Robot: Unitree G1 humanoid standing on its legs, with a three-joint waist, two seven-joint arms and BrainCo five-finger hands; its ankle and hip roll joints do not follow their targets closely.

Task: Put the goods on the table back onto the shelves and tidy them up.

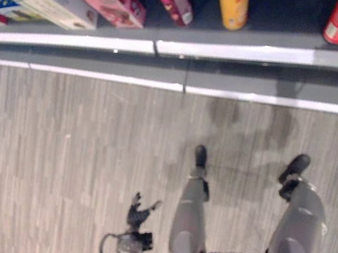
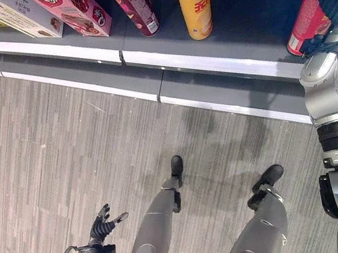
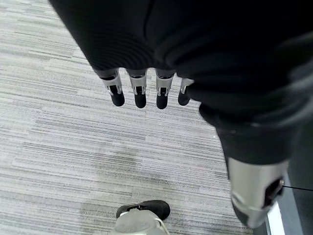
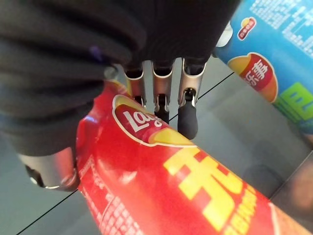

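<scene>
While the right robot hand [image 4: 161,93] seemingly grips a red can [image 4: 166,181], the left robot hand [image 3: 142,88] hangs relaxed over grey carpet [image 1: 43,155].

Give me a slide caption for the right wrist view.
Right hand gripping a red chip can beside a blue can on the grey shelf.

Shop aisle, shelf [image 2: 210,60] of snack cans [image 2: 194,1], boxes [image 2: 72,6]

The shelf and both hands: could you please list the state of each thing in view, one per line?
Red can: upright at the shelf's right end, held by the right hand.
Right hand: fingers curled round the red can.
Left hand: low over the floor, fingers relaxed, holding nothing.
Yellow can: upright on the shelf.
Dark red can: standing.
Pink box: standing.
Shelf: partly stocked.
</scene>
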